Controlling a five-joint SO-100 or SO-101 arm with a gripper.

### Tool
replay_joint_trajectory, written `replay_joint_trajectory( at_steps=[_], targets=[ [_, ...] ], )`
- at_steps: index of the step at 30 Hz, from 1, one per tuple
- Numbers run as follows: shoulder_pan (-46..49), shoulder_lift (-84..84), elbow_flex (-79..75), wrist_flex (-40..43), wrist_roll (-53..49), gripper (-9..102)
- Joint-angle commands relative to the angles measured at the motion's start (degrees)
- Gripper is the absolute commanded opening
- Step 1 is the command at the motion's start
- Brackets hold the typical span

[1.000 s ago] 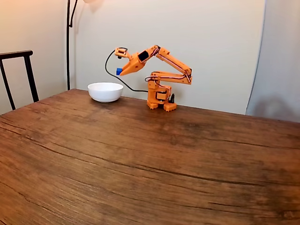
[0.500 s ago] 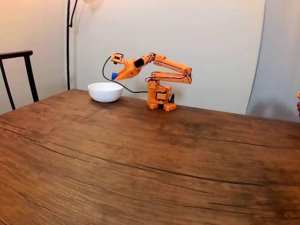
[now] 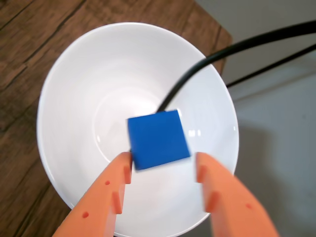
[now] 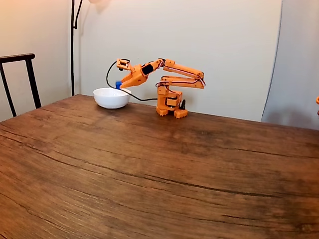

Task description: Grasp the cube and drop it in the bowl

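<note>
In the wrist view the bright-blue cube (image 3: 158,139) hangs over the middle of the glossy white bowl (image 3: 74,98), slightly blurred. It lies mostly past the tips of my orange gripper (image 3: 163,160). The left fingertip (image 3: 123,170) is at the cube's corner, while a clear gap separates the cube from the right fingertip (image 3: 203,170), so the jaws stand open. In the fixed view my gripper (image 4: 119,85) reaches left from the arm's base, with the cube (image 4: 118,84) at its tip just above the bowl (image 4: 111,97).
A black cable (image 3: 222,54) arcs over the bowl's far rim. The arm's base (image 4: 169,104) stands at the back of the wooden table (image 4: 149,169), right of the bowl. A dark chair (image 4: 20,74) and a lamp pole (image 4: 73,45) stand at the left.
The arm has stretched slightly left and lowered a little, keeping the cube over the bowl. The fingers now stand wider than the cube.
</note>
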Motion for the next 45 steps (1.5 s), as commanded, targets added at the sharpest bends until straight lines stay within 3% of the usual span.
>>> replay_joint_trajectory(
  at_steps=[1,10,18,24,34,40,45],
  targets=[
    [0.62,0.44,-0.79,-0.35,0.09,23],
    [3.43,0.44,-1.14,-0.70,-0.44,23],
    [-1.14,0.53,-2.99,0.09,-0.44,22],
    [-6.50,1.41,-10.37,5.19,-0.53,6],
    [-22.94,1.49,-24.43,17.84,-0.62,1],
    [-34.98,1.58,-28.83,23.47,-12.30,1],
    [-48.34,1.58,-28.92,22.76,-20.48,1]
  ],
)
